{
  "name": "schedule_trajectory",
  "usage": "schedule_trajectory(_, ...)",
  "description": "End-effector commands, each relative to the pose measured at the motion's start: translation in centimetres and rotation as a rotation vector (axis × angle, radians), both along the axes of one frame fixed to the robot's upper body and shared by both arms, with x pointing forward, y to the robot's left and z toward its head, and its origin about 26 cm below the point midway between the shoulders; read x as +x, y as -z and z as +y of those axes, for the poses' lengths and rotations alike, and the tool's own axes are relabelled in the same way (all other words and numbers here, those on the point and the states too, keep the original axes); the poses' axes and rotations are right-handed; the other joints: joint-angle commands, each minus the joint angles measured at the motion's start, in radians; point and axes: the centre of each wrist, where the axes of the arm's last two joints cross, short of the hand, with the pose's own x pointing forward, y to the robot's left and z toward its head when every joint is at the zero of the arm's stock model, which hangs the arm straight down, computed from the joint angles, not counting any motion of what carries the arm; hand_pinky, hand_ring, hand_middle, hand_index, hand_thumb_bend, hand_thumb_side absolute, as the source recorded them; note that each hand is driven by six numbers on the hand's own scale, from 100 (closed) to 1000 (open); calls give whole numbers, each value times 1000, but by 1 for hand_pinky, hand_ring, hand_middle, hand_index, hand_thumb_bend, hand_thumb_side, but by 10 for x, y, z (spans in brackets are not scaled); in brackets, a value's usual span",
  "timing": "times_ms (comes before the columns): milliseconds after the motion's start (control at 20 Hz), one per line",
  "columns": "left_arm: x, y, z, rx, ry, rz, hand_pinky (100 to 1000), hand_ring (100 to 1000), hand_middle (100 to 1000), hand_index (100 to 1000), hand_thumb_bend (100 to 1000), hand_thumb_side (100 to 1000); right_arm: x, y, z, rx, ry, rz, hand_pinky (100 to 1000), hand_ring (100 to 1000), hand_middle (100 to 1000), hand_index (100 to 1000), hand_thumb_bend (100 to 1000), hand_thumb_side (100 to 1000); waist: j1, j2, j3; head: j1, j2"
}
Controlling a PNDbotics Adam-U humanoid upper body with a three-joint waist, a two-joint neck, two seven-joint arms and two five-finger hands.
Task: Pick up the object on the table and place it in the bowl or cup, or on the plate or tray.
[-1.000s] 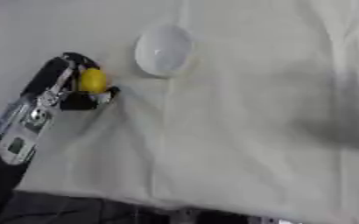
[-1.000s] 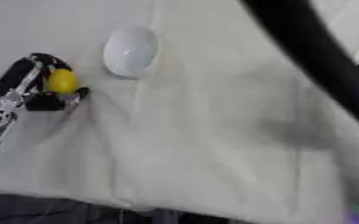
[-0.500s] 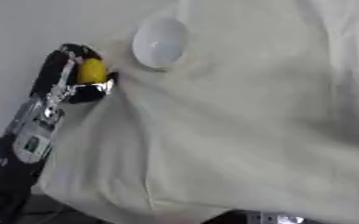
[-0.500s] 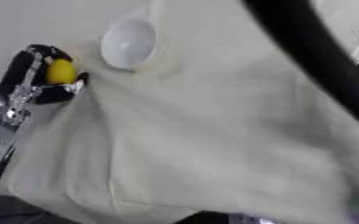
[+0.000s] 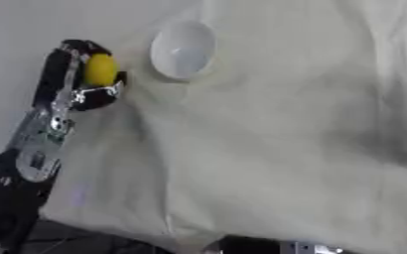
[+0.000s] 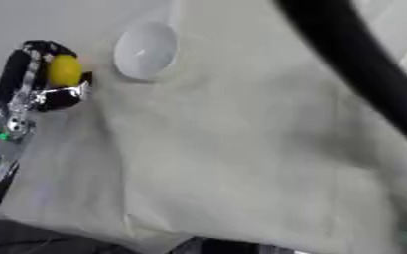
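- The carry step is in hand: the left hand (image 5: 84,79), coming in from the lower left at about 8 o'clock, has its fingers curled round a small yellow oval object (image 5: 100,70), possibly a lemon, though I cannot tell for sure.
- The yellow object sits inside that grasp, apparently clear of the cloth, just beside the white bowl (image 5: 182,49) and at about 9 o'clock from it; it is not over the bowl's opening yet.
- The bowl rests on the cream cloth (image 5: 268,149) that covers the desk, near the top of the view at about 11 o'clock from the centre. Its inside looks empty.
- Judged from this, the pick-up is done and the placing is not. The next move calls for a short travel toward 3 o'clock until the yellow object hangs above the bowl's hollow, then a lowering and a release of the fingers.
- The gap between hand and bowl rim is small, so the fingers could knock the rim and shove the bowl along the cloth; coming in from above the rim looks safer.
- The right hand shows only by its dark fingertips at the right edge of the right eye view; a dark bar (image 6: 363,69), probably part of the right arm, crosses the right eye view from 12 to 3 o'clock.
- Count: one yellow object, one bowl, one cloth, two hands in view, the right one only in part.
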Motion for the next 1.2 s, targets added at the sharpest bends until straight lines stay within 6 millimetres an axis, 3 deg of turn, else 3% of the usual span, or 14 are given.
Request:
schedule_trajectory(50,-2,-28,15,3,-18,-82,100,100,100,174,100,100,-1,-5,-1,-15,8,-9,294,641,807,791,100,910,-6,-22,5,-9,-4)
schedule_trajectory(300,-5,-54,16,-94,-36,-234,100,100,100,163,100,100,-1,-4,-1,-8,14,-1,290,638,803,790,100,912,-8,-29,7,-20,-4)
schedule_trajectory(650,-5,-87,-6,-151,29,-381,100,100,100,150,100,100,-2,-2,-2,-2,16,13,286,634,802,788,100,907,-12,-48,7,-28,-16)
schedule_trajectory(1200,7,-97,-51,-147,173,-363,100,100,100,152,100,100,-1,-4,0,-1,2,20,284,631,794,786,100,902,-7,-59,-10,-30,-41)
